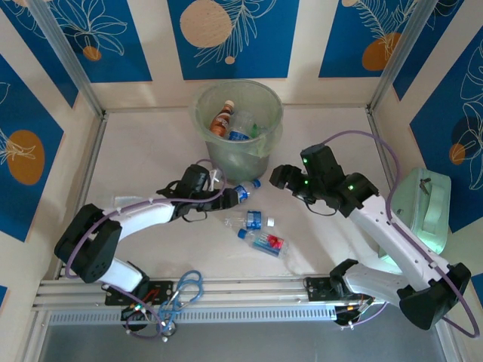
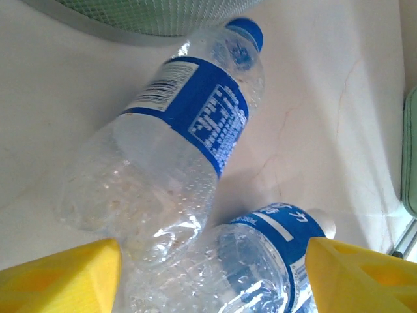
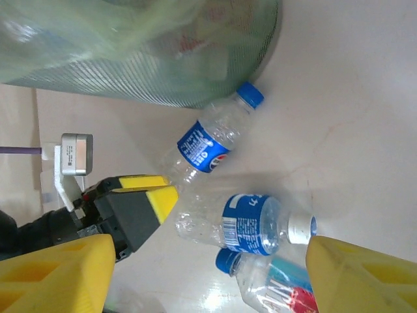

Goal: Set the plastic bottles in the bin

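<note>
The bin [image 1: 238,124] stands at the back middle with several bottles inside. A clear blue-capped bottle [image 1: 243,191] lies in front of it; my left gripper [image 1: 217,190] is open at its base. In the left wrist view the open gripper [image 2: 212,277] frames the bases of this bottle [image 2: 189,124] and of a white-capped bottle [image 2: 273,254], touching neither. My right gripper [image 1: 278,175] hovers open to the right of the bin. Under it [image 3: 208,274] lie the blue-capped bottle [image 3: 208,147], the white-capped one [image 3: 247,223] and a red-labelled bottle [image 3: 277,287]. The left gripper's fingers [image 3: 146,192] sit by the blue-capped bottle's base.
A mint-green lidded box [image 1: 426,211] sits at the right table edge beside the right arm. The white-capped bottle [image 1: 253,220] and red-labelled bottle [image 1: 266,242] lie mid-table. Cables [image 1: 181,290] hang over the front rail. Metal posts and walls close in the back and sides.
</note>
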You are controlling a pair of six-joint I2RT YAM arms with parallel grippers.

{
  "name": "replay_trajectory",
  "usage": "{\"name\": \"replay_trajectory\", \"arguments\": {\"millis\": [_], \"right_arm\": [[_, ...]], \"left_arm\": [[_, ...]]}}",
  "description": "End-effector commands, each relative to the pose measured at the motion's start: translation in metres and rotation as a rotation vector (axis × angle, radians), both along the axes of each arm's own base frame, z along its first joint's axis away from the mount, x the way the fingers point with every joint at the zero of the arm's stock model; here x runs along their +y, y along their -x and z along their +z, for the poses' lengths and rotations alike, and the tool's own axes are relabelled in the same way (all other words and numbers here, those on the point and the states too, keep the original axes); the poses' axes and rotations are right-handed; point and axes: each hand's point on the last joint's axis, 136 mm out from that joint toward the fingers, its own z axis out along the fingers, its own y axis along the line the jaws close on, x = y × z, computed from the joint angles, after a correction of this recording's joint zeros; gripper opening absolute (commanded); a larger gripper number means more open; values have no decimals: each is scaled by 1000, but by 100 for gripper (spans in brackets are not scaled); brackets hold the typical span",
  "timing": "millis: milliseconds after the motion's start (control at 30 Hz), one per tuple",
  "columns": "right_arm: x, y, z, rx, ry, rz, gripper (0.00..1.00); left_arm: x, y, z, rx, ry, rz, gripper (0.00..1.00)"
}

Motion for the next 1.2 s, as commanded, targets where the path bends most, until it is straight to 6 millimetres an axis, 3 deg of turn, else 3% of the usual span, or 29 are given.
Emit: {"name": "replay_trajectory", "arguments": {"millis": [0, 167, 333, 700, 1167], "right_arm": [[2, 4, -1, 33, -45, -9, 77], [-2, 6, -4, 43, -59, -20, 77], [-2, 6, -9, 59, -76, -30, 78], [-5, 10, -9, 60, -91, -37, 78], [-23, 13, 8, 19, -123, -81, 78]], "left_arm": [[6, -2, 12, -97, -119, -87, 78], [30, -21, 14, -249, -326, -109, 86], [25, -41, 4, -330, -368, -121, 90], [-4, -41, -12, -322, -263, -196, 90], [-13, -36, -26, -241, -301, -247, 80]]}}
